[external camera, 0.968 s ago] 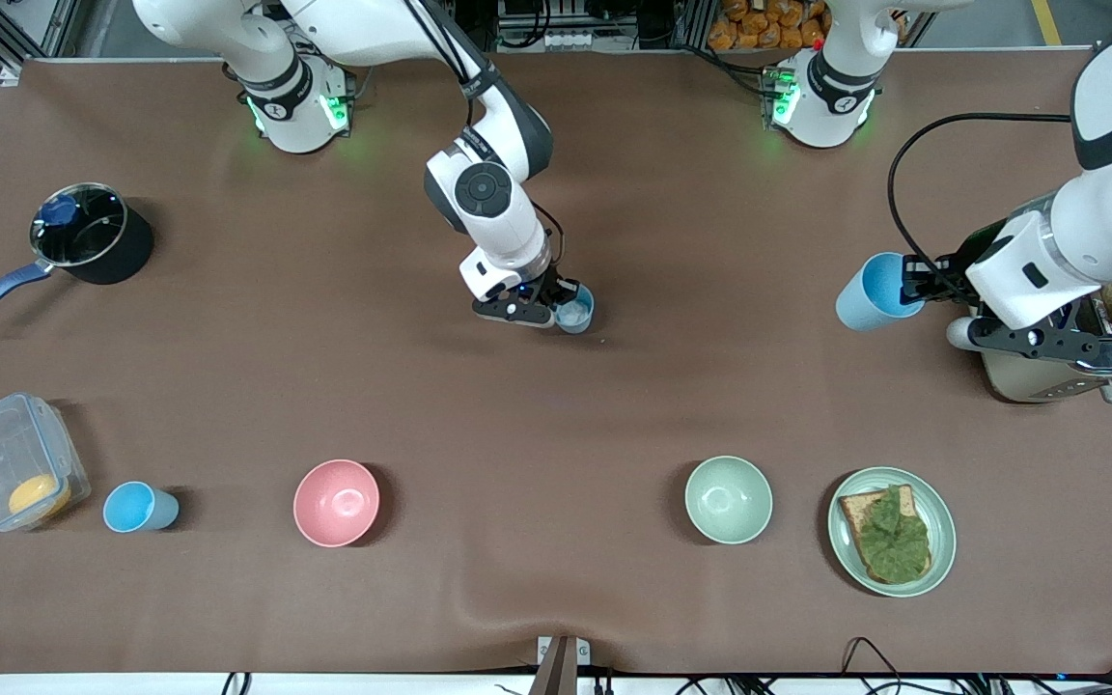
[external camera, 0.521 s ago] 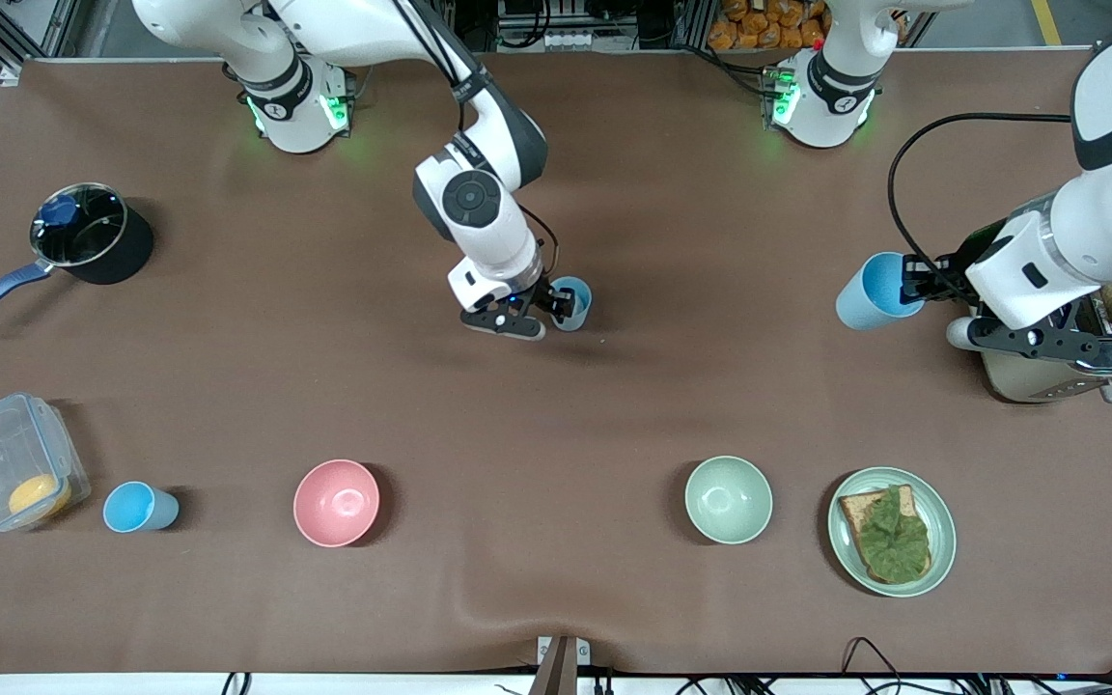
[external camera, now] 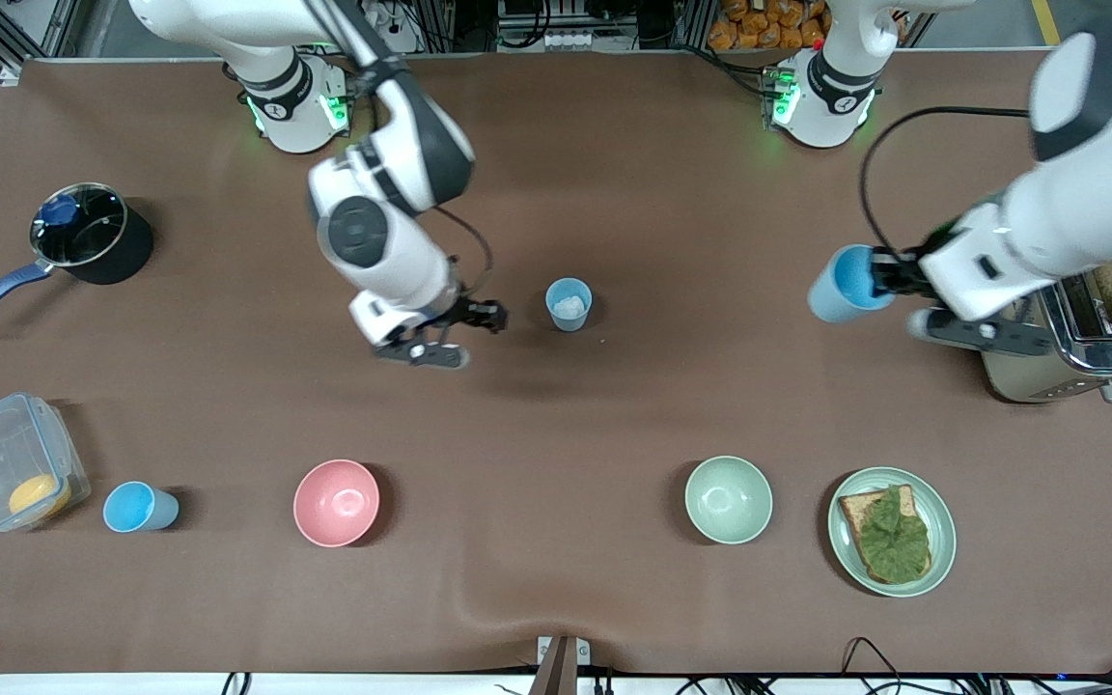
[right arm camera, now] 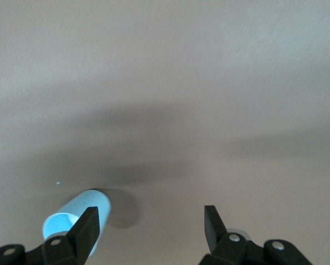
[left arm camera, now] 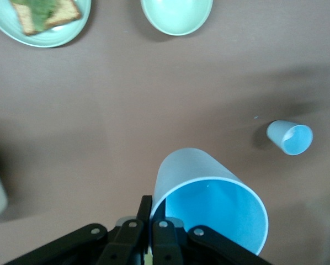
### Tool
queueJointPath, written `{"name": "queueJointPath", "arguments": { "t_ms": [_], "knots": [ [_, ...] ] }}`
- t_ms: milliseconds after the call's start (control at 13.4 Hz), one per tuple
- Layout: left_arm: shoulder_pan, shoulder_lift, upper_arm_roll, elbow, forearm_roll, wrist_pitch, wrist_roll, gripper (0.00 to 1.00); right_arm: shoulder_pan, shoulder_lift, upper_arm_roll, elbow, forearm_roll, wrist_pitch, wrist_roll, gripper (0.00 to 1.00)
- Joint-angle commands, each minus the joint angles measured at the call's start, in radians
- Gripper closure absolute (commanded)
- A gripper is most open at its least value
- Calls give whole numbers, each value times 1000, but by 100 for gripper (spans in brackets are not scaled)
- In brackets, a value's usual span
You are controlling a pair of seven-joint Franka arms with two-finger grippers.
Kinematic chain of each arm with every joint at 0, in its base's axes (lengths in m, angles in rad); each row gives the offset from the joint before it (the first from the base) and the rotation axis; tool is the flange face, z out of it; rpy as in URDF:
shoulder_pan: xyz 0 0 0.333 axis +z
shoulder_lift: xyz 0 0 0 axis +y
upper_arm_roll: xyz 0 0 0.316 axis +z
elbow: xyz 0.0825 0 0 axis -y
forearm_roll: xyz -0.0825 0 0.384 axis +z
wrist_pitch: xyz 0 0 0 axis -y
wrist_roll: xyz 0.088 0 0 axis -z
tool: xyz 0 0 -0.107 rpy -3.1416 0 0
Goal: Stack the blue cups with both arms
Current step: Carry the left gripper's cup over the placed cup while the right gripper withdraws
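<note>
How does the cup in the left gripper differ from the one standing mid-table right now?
The held cup is clamped at its rim by the shut left gripper, up in the air and roughly upright; the mid-table cup stands upright and free, the open right gripper beside it. The held cup is brighter blue inside; the mid-table cup looks paler, whitish inside. Both are handleless tapered tumblers.

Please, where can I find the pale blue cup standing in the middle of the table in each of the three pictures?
Front view: pale blue cup stands upright at mid-table, beside the open right gripper.
Left wrist view: same cup, small, past the sky-blue cup that the left gripper holds.
Right wrist view: at the lower edge, by one finger.
Shared landmark: the brown table cover.
</note>
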Motion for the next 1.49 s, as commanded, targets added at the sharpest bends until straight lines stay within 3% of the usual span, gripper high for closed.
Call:
{"name": "queueJointPath", "arguments": {
  "t_ms": [0,372,596,745,1117,1415],
  "knots": [
    [-78,21,-8,10,-10,69,-126,100,-115,-66,15,-10,-31,-81,-139,14],
    [-171,29,-26,-43,-5,147,-244,100,-293,-228,15,-26,-45,-290,-319,14],
    [-245,44,-24,-69,-1,208,-341,100,-342,-372,15,-116,-100,-317,-353,14],
    [-279,35,-26,-135,1,255,-378,100,-379,-425,15,-130,-108,-359,-364,11],
    [-381,44,-26,-243,1,367,-461,100,-454,-394,15,-24,-130,-380,-509,0],
    [-426,93,-37,-278,1,435,-472,100,-489,-385,15,-1,-130,-379,-563,0]
  ]
}}
